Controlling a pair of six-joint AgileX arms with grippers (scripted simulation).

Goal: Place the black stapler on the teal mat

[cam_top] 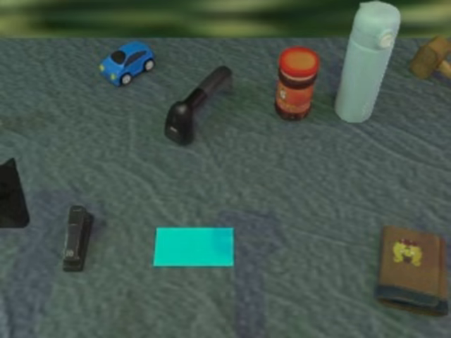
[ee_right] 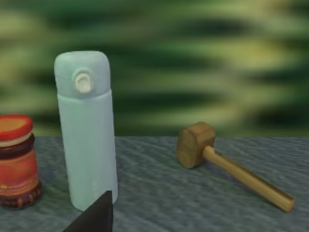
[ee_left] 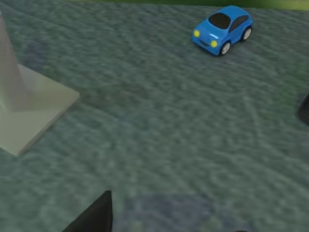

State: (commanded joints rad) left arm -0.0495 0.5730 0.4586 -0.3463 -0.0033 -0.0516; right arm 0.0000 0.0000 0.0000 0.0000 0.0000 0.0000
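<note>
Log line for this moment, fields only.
stage: not started | slim black stapler: on table, left of mat, apart | flat teal mat: bare | left gripper: left edge, idle | right arm: out of top view

The left arm shows in the top view only as a dark part (cam_top: 10, 197) at the table's left edge; 1 dark fingertip (ee_left: 94, 217) of its gripper pokes into the left wrist view. The right arm is outside the top view; 1 dark fingertip (ee_right: 94, 217) shows in the right wrist view.
</note>
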